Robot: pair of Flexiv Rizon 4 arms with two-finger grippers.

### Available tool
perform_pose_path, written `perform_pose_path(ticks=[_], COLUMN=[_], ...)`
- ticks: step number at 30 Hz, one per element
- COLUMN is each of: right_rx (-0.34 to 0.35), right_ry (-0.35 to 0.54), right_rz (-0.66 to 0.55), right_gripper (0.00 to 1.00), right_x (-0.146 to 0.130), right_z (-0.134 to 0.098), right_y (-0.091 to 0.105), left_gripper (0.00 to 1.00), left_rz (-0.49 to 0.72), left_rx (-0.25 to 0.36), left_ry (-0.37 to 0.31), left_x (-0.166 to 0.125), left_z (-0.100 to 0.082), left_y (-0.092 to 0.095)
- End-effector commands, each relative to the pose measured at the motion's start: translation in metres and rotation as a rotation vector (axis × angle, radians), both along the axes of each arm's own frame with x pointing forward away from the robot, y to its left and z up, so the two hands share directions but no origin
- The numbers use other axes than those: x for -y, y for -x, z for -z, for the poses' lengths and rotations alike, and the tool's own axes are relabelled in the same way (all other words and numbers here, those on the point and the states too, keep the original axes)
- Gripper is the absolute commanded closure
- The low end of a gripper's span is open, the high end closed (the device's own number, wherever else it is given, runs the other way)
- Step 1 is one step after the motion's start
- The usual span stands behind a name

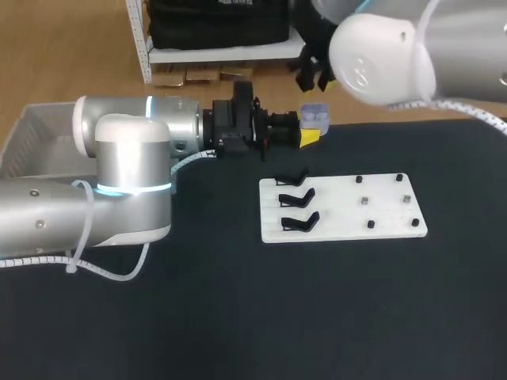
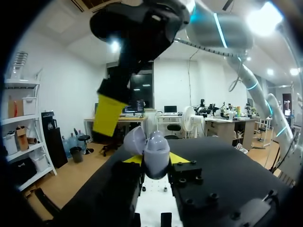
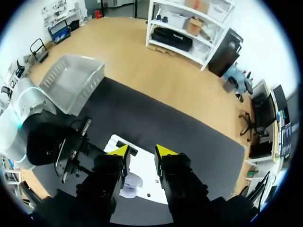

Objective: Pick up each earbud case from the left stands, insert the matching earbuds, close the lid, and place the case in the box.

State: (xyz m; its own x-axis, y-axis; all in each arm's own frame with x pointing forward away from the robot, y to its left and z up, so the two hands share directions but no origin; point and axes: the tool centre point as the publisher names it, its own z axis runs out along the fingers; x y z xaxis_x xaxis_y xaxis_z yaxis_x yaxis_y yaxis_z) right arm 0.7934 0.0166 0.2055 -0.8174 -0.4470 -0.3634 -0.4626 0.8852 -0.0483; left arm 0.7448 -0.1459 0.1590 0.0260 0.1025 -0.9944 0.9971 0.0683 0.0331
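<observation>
Fingers of the left gripper point(image 1: 311, 126) pinch a pale lavender earbud case point(image 1: 314, 115) from two sides and hold it in the air over the far edge of the black table point(image 1: 317, 317), just beyond the white board point(image 1: 341, 212). The left arm lies level, coming in from the left, with its gripper pointing toward the middle.

In the left wrist view the case sits between the two yellow tips with its lid swung up and open. The body and the lid show as two rounded lobes. Whether any earbud lies inside cannot be told from any view.

The right gripper point(image 3: 142, 152) hangs above the case, pointing down, with its fingers spread apart and nothing between them. In the right wrist view the case shows below them, partly under one finger. In the left wrist view one of its yellow tips stands above the case and to one side, not touching it.

The white board carries three black stands point(image 1: 297, 199) in a column on its left part. Six small dark pegs point(image 1: 364, 201) sit in two columns on its right part and are too small to make out further.

The box point(image 1: 32, 138), a pale basket with mesh walls, sits at the far left corner of the table, well apart from the case. Its floor and walls show plainly in the right wrist view.
</observation>
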Motion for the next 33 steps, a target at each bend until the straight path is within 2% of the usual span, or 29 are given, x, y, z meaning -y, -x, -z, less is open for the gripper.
perform_pose_path(ticks=[1,10,15,19,21,23,27,29,33], right_rx=[-0.023,-0.02,0.0,0.062,0.091,0.108,0.147,0.14,0.124], right_ry=[0.01,0.015,-0.006,-0.069,-0.152,-0.192,-0.246,-0.274,-0.305], right_rz=[0.006,0.031,0.053,0.137,0.204,0.234,0.302,0.314,0.363], right_gripper=[0.67,0.68,0.67,0.68,0.67,0.65,0.64,0.64,0.51], right_x=[0.0,0.007,0.01,0.02,0.028,0.036,0.052,0.059,0.07], right_z=[0.005,0.006,0.002,-0.014,-0.025,-0.026,-0.024,-0.022,-0.014], right_y=[0.005,0.033,0.04,0.041,0.047,0.05,0.063,0.067,0.075], left_gripper=[1.0,1.0,1.0,1.0,1.0,1.0,1.0,1.0,1.0], left_rz=[-0.003,-0.003,-0.003,-0.003,-0.003,-0.003,-0.06,-0.083,-0.136], left_rx=[0.004,0.004,0.004,0.004,0.004,0.004,0.051,0.066,0.109], left_ry=[0.005,0.005,0.005,0.005,0.005,0.005,0.016,0.01,-0.003], left_x=[0.0,0.0,0.0,0.0,0.0,0.0,-0.035,-0.052,-0.102], left_z=[0.001,0.001,0.001,0.001,0.001,0.001,-0.013,-0.018,-0.027], left_y=[0.001,0.001,0.001,0.001,0.001,0.001,-0.005,-0.007,-0.01])
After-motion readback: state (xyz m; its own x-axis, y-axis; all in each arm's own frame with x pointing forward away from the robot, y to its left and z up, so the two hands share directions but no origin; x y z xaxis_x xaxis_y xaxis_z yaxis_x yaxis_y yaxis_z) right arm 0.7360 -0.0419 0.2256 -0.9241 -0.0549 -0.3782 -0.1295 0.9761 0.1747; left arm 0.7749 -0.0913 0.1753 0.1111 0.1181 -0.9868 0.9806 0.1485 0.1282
